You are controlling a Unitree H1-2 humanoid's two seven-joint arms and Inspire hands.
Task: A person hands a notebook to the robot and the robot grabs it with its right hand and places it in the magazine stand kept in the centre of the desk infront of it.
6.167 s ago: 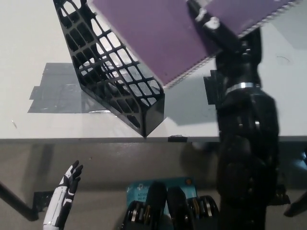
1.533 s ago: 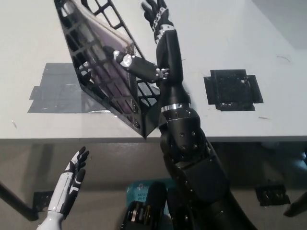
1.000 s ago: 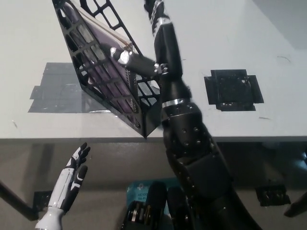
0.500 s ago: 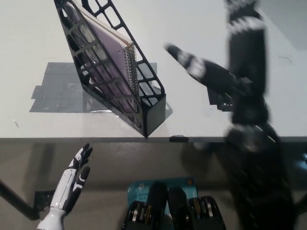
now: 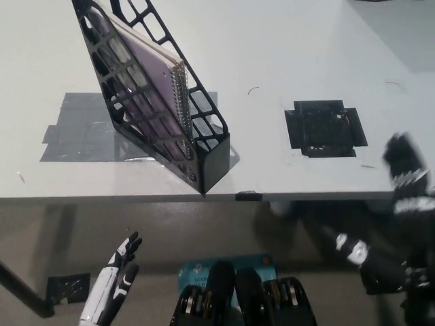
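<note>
Purple spiral-bound notebook (image 5: 146,92) sits inside black lattice plastic magazine stand (image 5: 204,146) on white desk (image 5: 285,54). White left hand (image 5: 115,288) fingers apart; black right hand (image 5: 397,204) blurred, can't tell.

One magazine stand (image 5: 204,146), one notebook (image 5: 146,75), one desk (image 5: 285,61), several tape patches (image 5: 325,128), two hands (image 5: 112,288)

White desk (image 5: 285,61) fills upper part of view, matte, evenly lit, soft shadows. Front edge runs straight across just below middle. Grey tape patch (image 5: 78,132) on left of desk, glossy at lower edge. Black tape square (image 5: 325,128) on right, edges ragged. Small dark scuff marks (image 5: 253,89) near centre and at far right. Grey-brown floor (image 5: 47,238) below desk edge. Dark leg or bar (image 5: 20,292) at lower left. Black tape square (image 5: 68,285) on floor beside it. Teal label (image 5: 197,268) at bottom centre.
</note>
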